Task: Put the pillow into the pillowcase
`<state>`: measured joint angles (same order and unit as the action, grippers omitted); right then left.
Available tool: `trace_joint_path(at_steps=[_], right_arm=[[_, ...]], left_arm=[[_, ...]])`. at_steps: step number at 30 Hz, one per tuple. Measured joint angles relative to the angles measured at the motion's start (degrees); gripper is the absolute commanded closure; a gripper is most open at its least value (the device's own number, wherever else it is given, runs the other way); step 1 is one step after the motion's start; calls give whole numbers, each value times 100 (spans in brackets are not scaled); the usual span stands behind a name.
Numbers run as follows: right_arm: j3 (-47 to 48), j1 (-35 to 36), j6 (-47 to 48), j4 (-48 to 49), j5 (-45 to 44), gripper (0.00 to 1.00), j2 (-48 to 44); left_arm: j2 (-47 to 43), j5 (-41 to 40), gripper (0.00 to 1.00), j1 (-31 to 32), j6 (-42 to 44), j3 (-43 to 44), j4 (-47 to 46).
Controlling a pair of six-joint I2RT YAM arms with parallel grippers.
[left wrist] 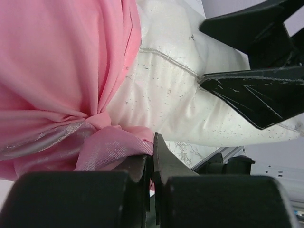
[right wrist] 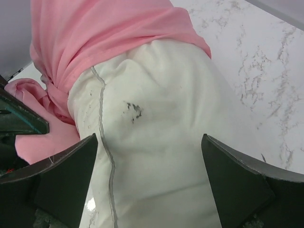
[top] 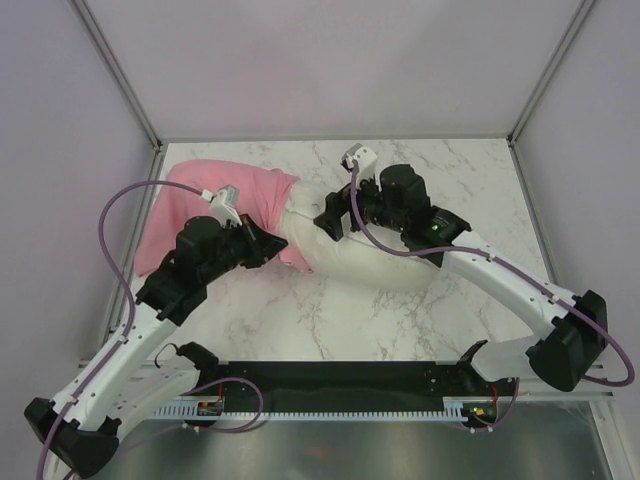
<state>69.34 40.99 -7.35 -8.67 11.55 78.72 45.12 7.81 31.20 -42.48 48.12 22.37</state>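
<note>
The pink satin pillowcase (top: 190, 205) lies at the back left, bunched over one end of the white pillow (top: 370, 262), which sticks out to the right. My left gripper (top: 277, 246) is shut on a gathered fold of the pillowcase's edge (left wrist: 118, 142), next to the pillow (left wrist: 190, 95). My right gripper (top: 330, 222) is open, its fingers (right wrist: 71, 161) spread on either side of the pillow (right wrist: 156, 123) close to the pillowcase mouth (right wrist: 104, 33). The pillow's tag is not in view. The end of the pillow inside the case is hidden.
The marble table (top: 470, 190) is enclosed by grey walls with metal posts (top: 120, 75) at the back corners. A black rail (top: 340, 385) runs along the near edge between the arm bases. The right gripper's fingers (left wrist: 256, 90) show in the left wrist view.
</note>
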Motion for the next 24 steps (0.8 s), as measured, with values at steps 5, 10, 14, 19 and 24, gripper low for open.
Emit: trace_joint_path(at_steps=[5, 10, 14, 19, 24], right_arm=[[57, 264, 273, -678, -525, 2, -323], [103, 841, 529, -1224, -979, 2, -35], [107, 905, 581, -1075, -1207, 15, 439], [852, 887, 431, -881, -1314, 100, 1357], [1967, 791, 105, -1156, -1178, 100, 1742]], left_arm=[[101, -15, 98, -7, 101, 4, -15], [262, -20, 98, -70, 240, 149, 155], [385, 87, 98, -76, 302, 363, 256], [675, 442, 98, -114, 319, 708, 267], [1622, 798, 98, -26, 321, 1716, 306]])
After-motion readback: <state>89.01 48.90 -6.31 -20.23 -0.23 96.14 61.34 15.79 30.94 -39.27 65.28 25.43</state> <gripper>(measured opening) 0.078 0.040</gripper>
